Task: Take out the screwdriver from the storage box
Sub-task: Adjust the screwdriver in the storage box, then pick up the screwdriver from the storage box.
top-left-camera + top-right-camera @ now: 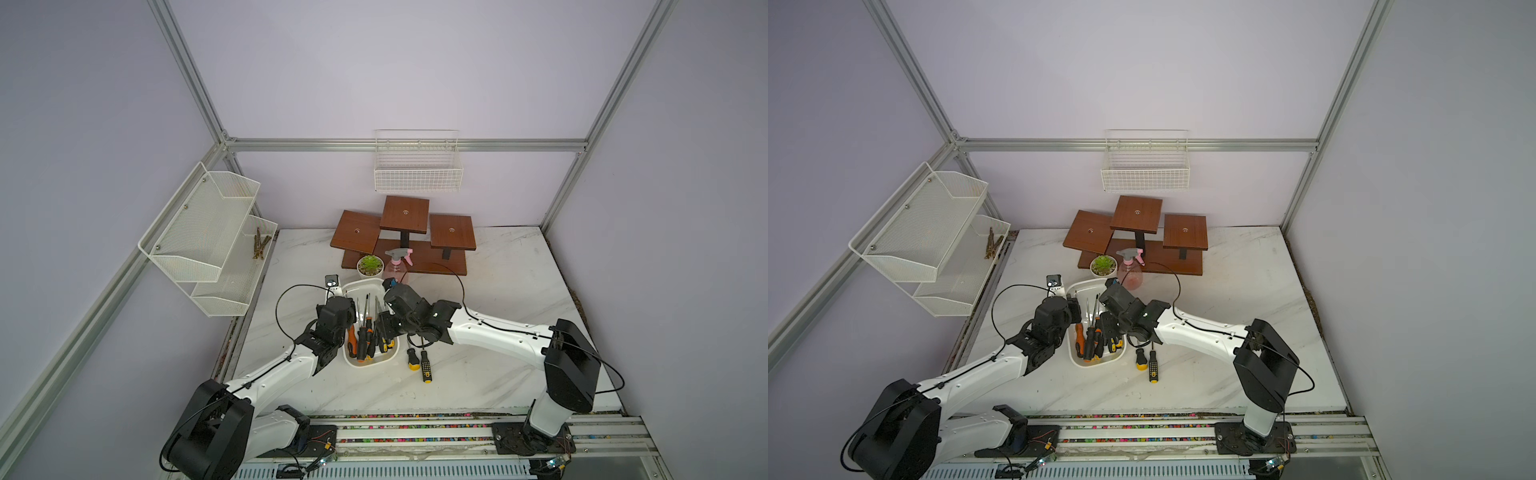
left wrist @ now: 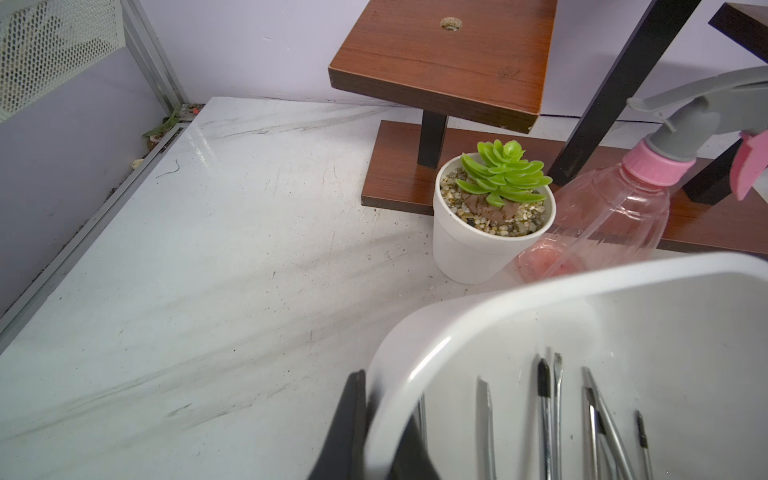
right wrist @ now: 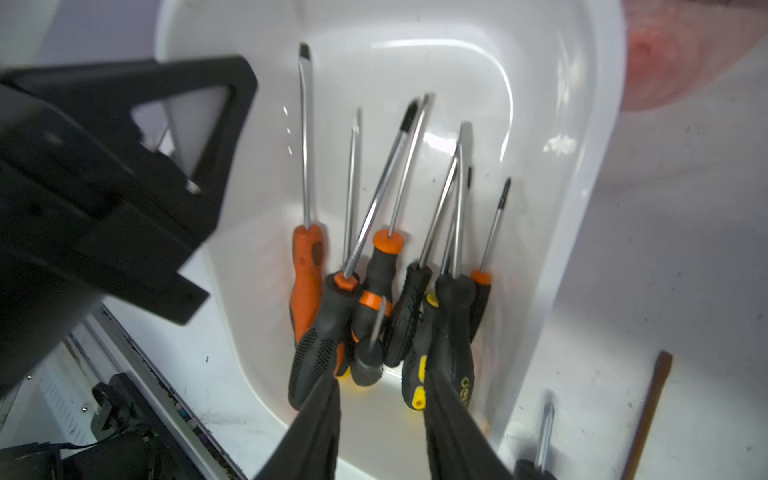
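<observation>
The white storage box lies mid-table with several screwdrivers in it, handles black, orange and yellow, heaped at the near end. My left gripper is shut on the box's left rim, one finger outside the wall and one inside. My right gripper hangs over the handle ends with its fingers apart. Bare box floor shows between them, and a yellow-black handle lies below the fingers. Two more screwdrivers lie on the table right of the box.
Just behind the box stand a small potted succulent and a pink spray bottle. A brown wooden stepped stand is behind them. A wire basket hangs on the back wall and mesh shelves on the left wall.
</observation>
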{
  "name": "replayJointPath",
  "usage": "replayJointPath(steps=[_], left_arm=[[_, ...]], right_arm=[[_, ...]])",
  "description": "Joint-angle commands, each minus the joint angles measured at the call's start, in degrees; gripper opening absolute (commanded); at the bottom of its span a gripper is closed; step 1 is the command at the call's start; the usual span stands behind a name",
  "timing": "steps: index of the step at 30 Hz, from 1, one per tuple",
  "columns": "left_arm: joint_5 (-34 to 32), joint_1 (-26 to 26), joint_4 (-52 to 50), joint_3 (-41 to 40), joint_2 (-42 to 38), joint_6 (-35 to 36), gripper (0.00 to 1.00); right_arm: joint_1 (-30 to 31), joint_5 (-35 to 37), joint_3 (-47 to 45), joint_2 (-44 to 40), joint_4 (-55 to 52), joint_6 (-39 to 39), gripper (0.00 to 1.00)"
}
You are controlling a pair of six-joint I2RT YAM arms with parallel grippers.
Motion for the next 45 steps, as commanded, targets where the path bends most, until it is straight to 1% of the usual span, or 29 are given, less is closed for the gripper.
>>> replayJointPath(steps=[1, 8, 17, 25, 33, 39, 45], left_arm=[[-0.2, -0.2, 2.0, 2.5, 0.3, -0.1, 0.00], [-0.4, -0.2, 2.0, 2.5, 0.2, -0.1, 0.00], [-0.4, -0.2, 2.0, 2.5, 0.2, -0.1, 0.00], [-0.2, -0.2, 2.1, 2.3, 0.0, -0.2, 0.00], [-0.4, -0.2, 2.2, 2.0, -0.4, -0.3, 0.00], [-0.9, -0.2, 2.2, 2.0, -0.3, -0.5, 0.00], [-1.1, -0.2, 2.1, 2.0, -0.1, -0.7, 0.00]], right_arm=[[0.9, 0.0, -2.0, -1.0, 1.2, 2.4, 0.39], [1.5, -2.4, -2.5, 2.0, 4.4, 3.5, 0.38], [1.5, -3.9, -0.9, 6.0, 6.7, 3.9, 0.37], [1.5, -4.1, 0.8, 9.3, 7.8, 4.1, 0.36], [1.4, -3.6, 4.4, 13.5, 7.1, 3.8, 0.35], [1.5, -3.3, 3.8, 13.8, 7.0, 3.7, 0.27], [1.5, -2.1, 3.9, 13.2, 5.7, 2.7, 0.17]])
